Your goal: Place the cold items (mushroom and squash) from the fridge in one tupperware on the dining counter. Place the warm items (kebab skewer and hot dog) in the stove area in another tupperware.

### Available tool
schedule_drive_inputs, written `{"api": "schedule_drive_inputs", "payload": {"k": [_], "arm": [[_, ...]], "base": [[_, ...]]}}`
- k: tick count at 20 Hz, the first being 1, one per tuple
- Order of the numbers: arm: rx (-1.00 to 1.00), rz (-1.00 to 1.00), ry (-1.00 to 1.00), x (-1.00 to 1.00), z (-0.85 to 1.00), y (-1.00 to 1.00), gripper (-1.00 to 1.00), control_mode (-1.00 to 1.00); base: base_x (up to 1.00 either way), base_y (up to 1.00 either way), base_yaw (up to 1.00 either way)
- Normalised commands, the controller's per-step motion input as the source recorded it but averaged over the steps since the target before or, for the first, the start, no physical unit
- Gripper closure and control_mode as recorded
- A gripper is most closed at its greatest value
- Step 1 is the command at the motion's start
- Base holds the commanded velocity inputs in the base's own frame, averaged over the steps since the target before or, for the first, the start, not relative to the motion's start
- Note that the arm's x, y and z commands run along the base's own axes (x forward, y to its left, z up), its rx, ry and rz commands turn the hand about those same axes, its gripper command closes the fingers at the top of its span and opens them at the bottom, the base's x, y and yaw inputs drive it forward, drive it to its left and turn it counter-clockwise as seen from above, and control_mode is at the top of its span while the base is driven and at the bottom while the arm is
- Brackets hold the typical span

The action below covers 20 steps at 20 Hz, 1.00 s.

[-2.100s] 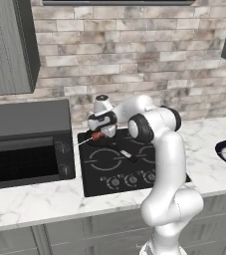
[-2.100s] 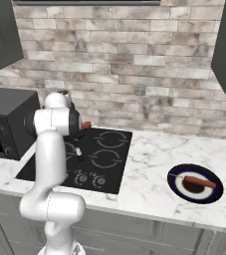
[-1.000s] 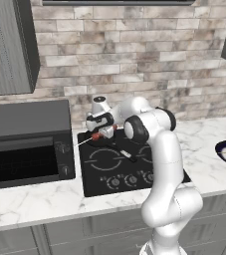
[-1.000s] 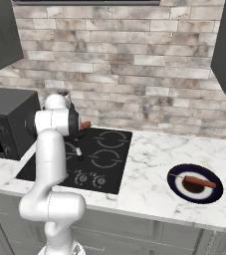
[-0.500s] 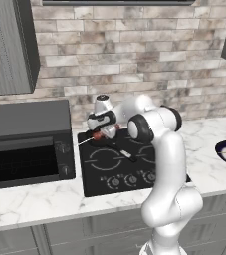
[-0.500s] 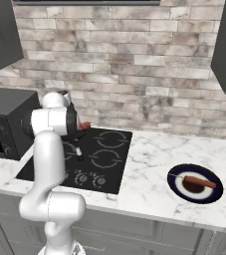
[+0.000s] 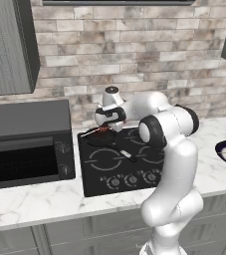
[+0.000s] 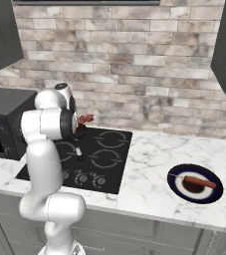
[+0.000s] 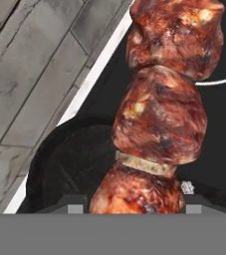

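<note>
The gripper [image 7: 106, 126] pinches the kebab skewer [image 9: 160, 114], lifted above the black stovetop [image 7: 119, 162]. Its meat chunks are glossy, charred red-brown. Beneath sits a dark pan [image 9: 74, 164]. Marble counter [image 8: 154, 164] and brick wall [image 8: 134, 64] surround; a hot dog [image 8: 199, 182] lies on a dark plate [image 8: 176, 189].

One kebab skewer [image 9: 159, 114] is held above one black pan [image 7: 100, 140] and four burner rings on one stove [image 8: 92, 160]; beside it, one microwave [image 7: 27, 137] and one plate [image 8: 195, 183] holding one hot dog [image 8: 198, 182].
</note>
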Motion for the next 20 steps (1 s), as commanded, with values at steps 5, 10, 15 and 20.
{"api": "schedule_drive_inputs", "payload": {"k": [5,10,15,20], "arm": [[0.00,-0.05,-0.14,-0.40,0.59,-0.21,1.00,-1.00],[0.00,-0.02,-0.11,-0.51,0.52,-0.30,1.00,-1.00],[0.00,0.00,-0.08,-0.51,0.48,-0.33,1.00,-1.00],[0.00,0.00,-0.02,-0.56,0.51,-0.34,1.00,-1.00]], "base": [[0.00,0.00,0.00],[0.00,0.00,0.00],[0.00,0.00,0.00],[0.00,0.00,0.00]]}}
